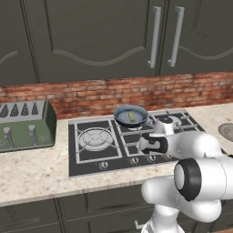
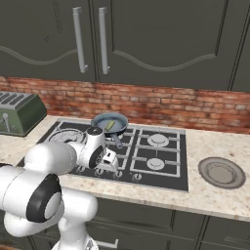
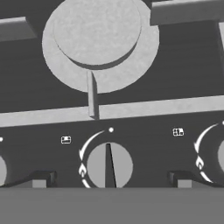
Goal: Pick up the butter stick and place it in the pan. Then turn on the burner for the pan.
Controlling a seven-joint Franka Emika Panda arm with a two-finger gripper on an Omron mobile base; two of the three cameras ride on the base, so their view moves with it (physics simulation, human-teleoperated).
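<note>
butter stick [image 1: 132, 118] in one pan [image 1: 120, 115], one gripper [image 3: 109, 180] spread over knob [image 3: 109, 166]

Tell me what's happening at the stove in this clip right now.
The butter stick already lies in the pan, which sits on a rear burner of the cooktop. The white arm has brought its tool low over the front row of control knobs. Its fingers stand wide open on either side of one knob, not yet gripping it. A round burner cap lies just beyond that knob.
</note>
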